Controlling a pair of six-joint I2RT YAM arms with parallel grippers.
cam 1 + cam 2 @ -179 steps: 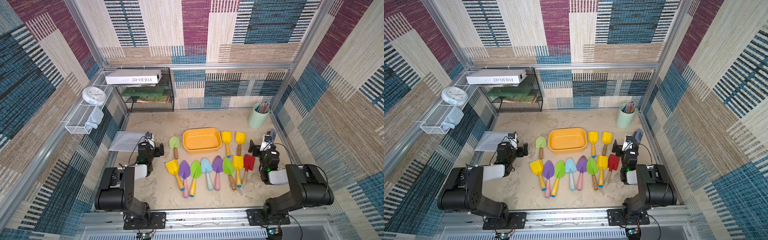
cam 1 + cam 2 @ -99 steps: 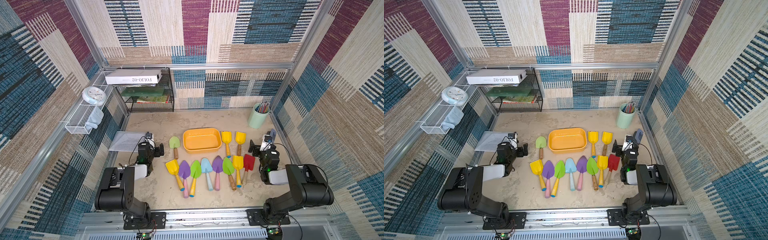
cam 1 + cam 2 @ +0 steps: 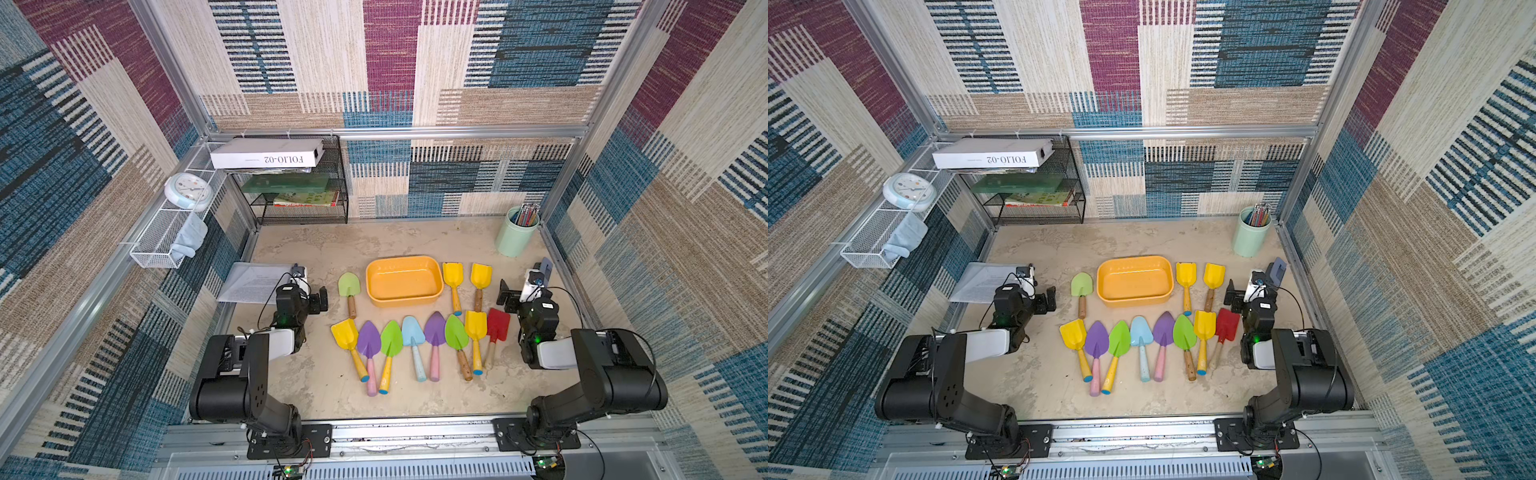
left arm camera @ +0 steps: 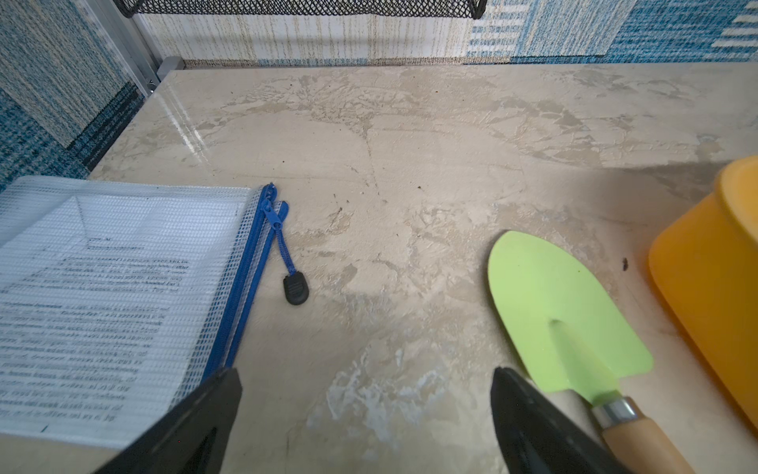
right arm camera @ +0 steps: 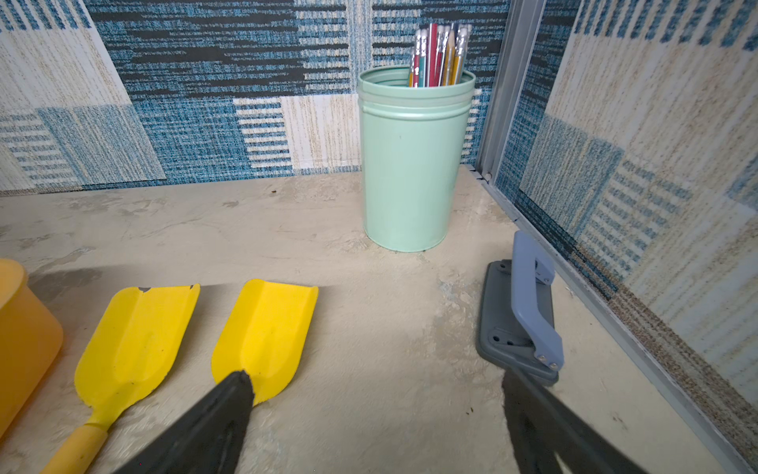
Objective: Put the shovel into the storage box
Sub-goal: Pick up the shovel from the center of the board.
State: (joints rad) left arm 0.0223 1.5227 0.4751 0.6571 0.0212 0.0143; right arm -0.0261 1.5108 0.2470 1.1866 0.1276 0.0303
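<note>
Front row: eight shovels (image 3: 412, 332) flat on the bench (image 3: 324, 386), long axes near-to-far, handles toward the robot, blades toward the far wall. Behind them is the box (image 3: 405, 301), long axis left-right. Green shovel (image 3: 348, 284) just to its left, two yellow shovels (image 3: 452, 274) just to its right, same heading, all outside it. Left wrist view shows only one corner of the box. Arms folded low at the bench sides. Left fingers (image 4: 197, 427) and right fingers (image 5: 213, 418) spread wide, holding nothing.

No change is detectable between the earlier views and now: left tool (image 4: 365, 373), right tool (image 5: 375, 375) and 11 shovels (image 3: 412, 331) show no displacement.
</note>
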